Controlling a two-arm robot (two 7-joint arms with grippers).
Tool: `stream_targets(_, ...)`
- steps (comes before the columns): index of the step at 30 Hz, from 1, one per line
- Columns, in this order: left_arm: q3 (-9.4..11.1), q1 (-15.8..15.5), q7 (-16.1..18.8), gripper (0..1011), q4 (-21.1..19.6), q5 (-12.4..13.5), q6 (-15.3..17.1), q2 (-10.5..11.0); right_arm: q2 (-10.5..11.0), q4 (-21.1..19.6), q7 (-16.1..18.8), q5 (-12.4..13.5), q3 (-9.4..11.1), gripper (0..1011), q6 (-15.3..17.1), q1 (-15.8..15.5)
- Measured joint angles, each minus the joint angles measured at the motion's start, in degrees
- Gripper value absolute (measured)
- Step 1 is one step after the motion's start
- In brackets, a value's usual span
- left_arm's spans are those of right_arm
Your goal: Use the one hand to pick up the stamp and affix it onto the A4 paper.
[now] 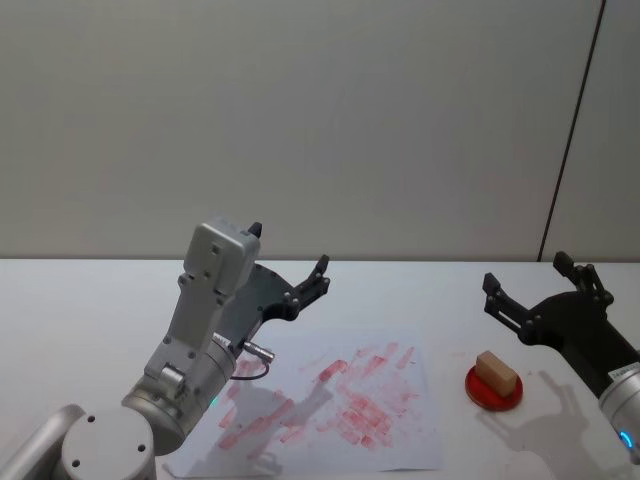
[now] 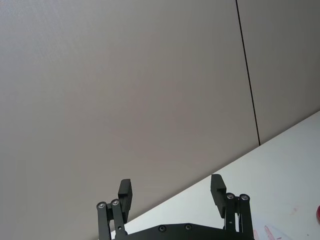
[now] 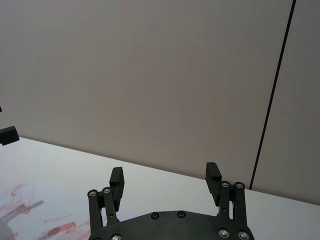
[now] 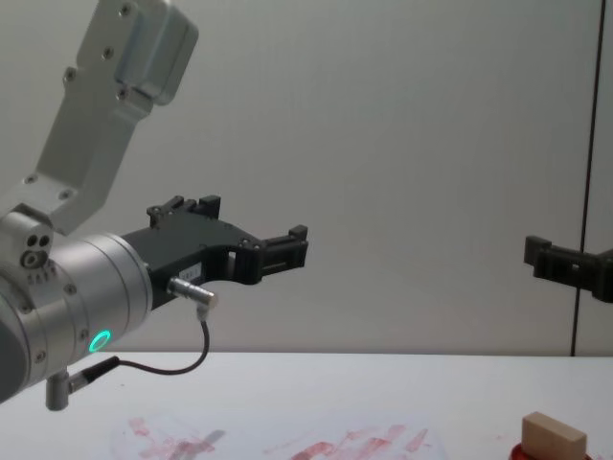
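The right gripper [image 1: 527, 275] hovers above the bench [image 1: 90, 300] with fingers spread, just behind the stamp [image 1: 496, 371] and clear of it. The stamp sits on a red disc [image 1: 476, 388] just right of the A4 paper [image 1: 400, 445]. The left gripper [image 1: 289, 249] is raised over the paper's far left side, fingers also spread.

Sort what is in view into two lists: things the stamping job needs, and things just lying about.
Job: stamp, and the red disc it rests on; A4 paper; right tool, open, raised near the stamp.
Lying about: left tool, open, raised near the paper.
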Motion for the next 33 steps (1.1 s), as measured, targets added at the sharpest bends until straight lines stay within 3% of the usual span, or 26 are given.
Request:
stream_targets(22,0.00,0.00,0.00,1002,0.00,0.00,0.00,0.00,0.05,0.18,0.22,-0.07,0.04,1001,0.10,0.06)
stream_targets(33,0.00,0.00,0.00,1002,0.00,0.00,0.00,0.00,1.08,2.71,4.43,-0.53,0.57,1001,1.84,0.81)
